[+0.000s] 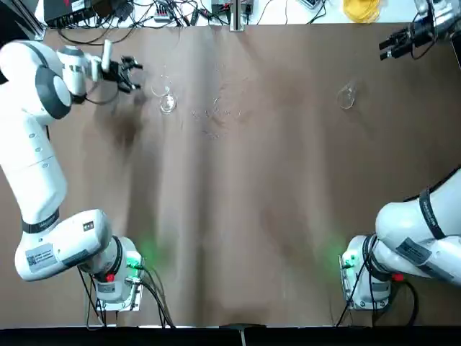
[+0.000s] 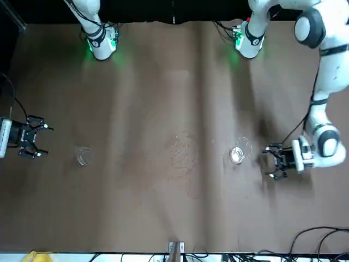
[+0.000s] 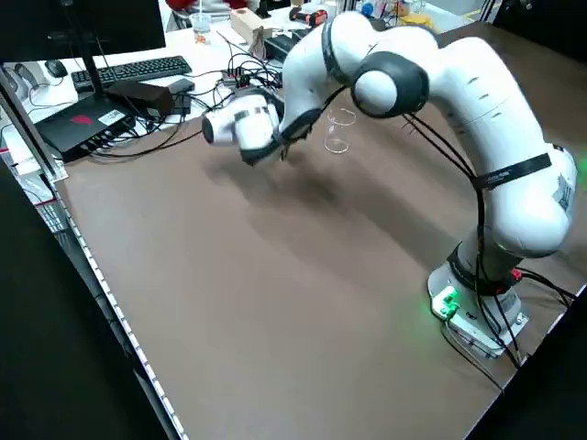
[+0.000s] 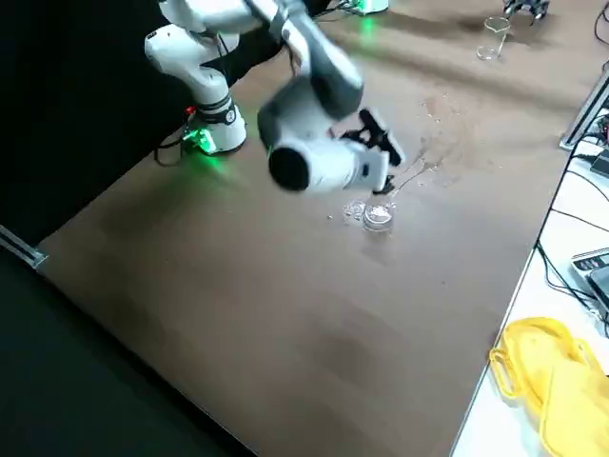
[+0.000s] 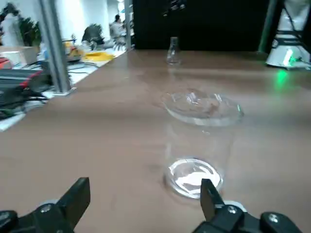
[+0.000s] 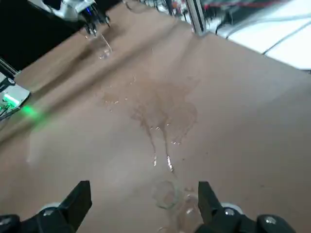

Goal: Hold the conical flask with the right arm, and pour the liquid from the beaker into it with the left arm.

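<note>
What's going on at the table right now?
Nothing is being held. The left arm's open hand is beside the beaker, which stands upright. The right arm's open hand is off to the side of the conical flask, also upright. Wet patches and droplets lie on the table between them.

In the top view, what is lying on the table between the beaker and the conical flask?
Between the beaker and the conical flask, the top view shows scattered clear droplets on the table, nearer the beaker.
</note>
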`<action>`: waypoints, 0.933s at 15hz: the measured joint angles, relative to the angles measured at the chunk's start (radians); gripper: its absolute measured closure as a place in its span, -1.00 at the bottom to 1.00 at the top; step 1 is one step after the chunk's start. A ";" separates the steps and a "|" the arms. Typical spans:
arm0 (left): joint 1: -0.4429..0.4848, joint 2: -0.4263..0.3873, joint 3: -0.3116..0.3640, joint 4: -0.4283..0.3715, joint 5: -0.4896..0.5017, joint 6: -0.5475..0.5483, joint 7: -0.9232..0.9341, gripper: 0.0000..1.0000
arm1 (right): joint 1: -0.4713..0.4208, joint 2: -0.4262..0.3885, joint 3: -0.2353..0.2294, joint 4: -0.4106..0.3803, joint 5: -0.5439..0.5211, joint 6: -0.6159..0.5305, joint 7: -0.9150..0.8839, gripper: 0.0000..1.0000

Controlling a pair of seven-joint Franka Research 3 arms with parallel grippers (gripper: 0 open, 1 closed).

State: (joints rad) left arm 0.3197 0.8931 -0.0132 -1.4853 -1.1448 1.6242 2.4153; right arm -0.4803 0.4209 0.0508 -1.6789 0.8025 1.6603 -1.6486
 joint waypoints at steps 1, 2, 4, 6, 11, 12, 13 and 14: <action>-0.001 -0.044 0.008 0.001 0.000 0.000 -0.075 -1.00 | 0.024 -0.028 0.001 0.007 -0.039 0.000 0.077 -0.95; -0.003 -0.086 0.012 0.003 0.008 0.001 -0.152 -1.00 | 0.049 -0.056 0.002 0.013 -0.078 0.000 0.155 -0.95; -0.021 -0.163 0.014 0.013 0.062 0.009 -0.336 -1.00 | 0.089 -0.113 0.004 0.018 -0.153 0.000 0.303 -0.94; -0.080 -0.256 0.014 0.029 0.158 0.059 -0.635 -1.00 | 0.130 -0.194 0.007 0.019 -0.274 -0.006 0.481 -0.94; -0.201 -0.396 0.013 0.036 0.383 0.185 -1.084 -1.00 | 0.162 -0.295 0.007 0.022 -0.356 -0.096 0.748 -0.93; -0.223 -0.419 0.013 0.036 0.445 0.194 -1.189 -1.00 | 0.167 -0.313 0.007 0.023 -0.363 -0.107 0.804 -0.93; -0.246 -0.439 0.012 0.035 0.507 0.197 -1.294 -1.00 | 0.175 -0.332 0.008 0.025 -0.382 -0.110 0.859 -0.93; -0.268 -0.457 0.012 0.035 0.571 0.199 -1.407 -1.00 | 0.184 -0.350 0.008 0.026 -0.406 -0.112 0.907 -0.93</action>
State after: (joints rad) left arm 0.0519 0.4357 -0.0014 -1.4504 -0.5739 1.8230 1.0085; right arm -0.2967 0.0712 0.0583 -1.6529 0.3961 1.5480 -0.7412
